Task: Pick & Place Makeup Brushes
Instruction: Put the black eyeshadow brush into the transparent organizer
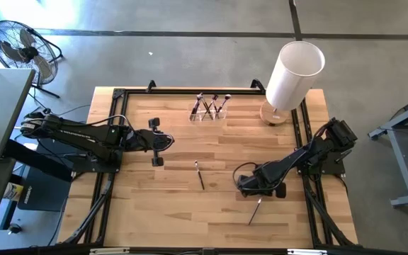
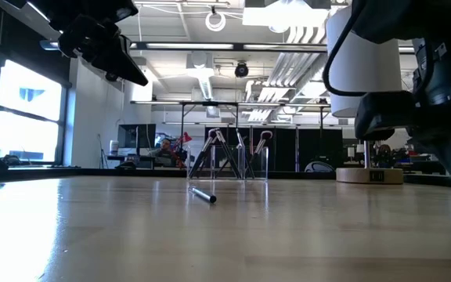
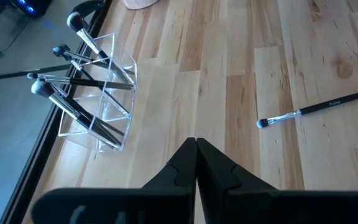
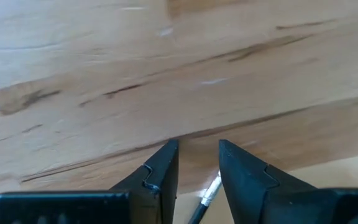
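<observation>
One makeup brush [image 1: 255, 210] lies flat on the table near the front right. My right gripper [image 1: 259, 190] points down over its far end, open. In the right wrist view the silver ferrule [image 4: 211, 188] shows between the two fingers of that gripper [image 4: 197, 144]. A second brush [image 1: 199, 174] lies on its side mid-table. Several more brushes stand tilted in a small clear holder [image 1: 209, 108] at the far middle. My left gripper [image 3: 196, 142] hangs shut above the table's left part [image 1: 167, 140], with nothing in it. My right gripper comes from above, with one finger on each side of the brush's ferrule [image 4: 211, 188]. The ferrule lies close to one finger [image 4: 241, 171]; I cannot tell whether they touch. The brush lies flat on the table.
A big white cylinder [image 1: 295, 74] on a round wooden base stands at the far right corner. A black frame [image 1: 119, 95] runs along the table's edges. Bare wood [image 1: 190, 212] lies near the front left. A fan [image 1: 20, 49] stands on the floor.
</observation>
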Robot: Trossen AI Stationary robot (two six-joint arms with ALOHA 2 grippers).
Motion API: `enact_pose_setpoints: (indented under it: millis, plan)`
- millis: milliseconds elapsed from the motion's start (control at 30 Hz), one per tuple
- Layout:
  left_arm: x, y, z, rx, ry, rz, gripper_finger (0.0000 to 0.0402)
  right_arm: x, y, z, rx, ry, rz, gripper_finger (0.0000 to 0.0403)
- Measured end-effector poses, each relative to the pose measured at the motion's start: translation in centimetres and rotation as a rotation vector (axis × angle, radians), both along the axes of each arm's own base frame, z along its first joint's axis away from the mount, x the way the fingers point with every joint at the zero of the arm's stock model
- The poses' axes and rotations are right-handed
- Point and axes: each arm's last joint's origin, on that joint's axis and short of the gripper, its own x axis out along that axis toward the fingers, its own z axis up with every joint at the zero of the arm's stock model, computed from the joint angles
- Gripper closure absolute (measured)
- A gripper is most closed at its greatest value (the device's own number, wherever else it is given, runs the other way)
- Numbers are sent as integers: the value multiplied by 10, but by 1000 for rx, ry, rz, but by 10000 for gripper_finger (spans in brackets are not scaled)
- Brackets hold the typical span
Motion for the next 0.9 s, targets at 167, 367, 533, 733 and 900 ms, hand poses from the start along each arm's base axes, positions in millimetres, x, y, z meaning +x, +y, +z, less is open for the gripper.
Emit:
enact_pose_setpoints:
  millis: [167, 367, 533, 733, 900]
  plan:
    - [0, 0, 0, 0, 0, 0, 401, -3, 0, 0, 10, 36, -4, 295]
    - [0, 0, 0, 0, 0, 0, 401, -10, 5, 0, 30, 97, -11, 295]
    - [0, 0, 0, 0, 0, 0, 401, -8, 11, -1, 65, 66, -16, 295]
    - [0, 0, 0, -1, 0, 0, 401, -6, 10, 0, 88, 59, -36, 295]
    - [0, 0, 0, -1, 1, -1, 401, -4, 12, -1, 107, 36, -39, 295]
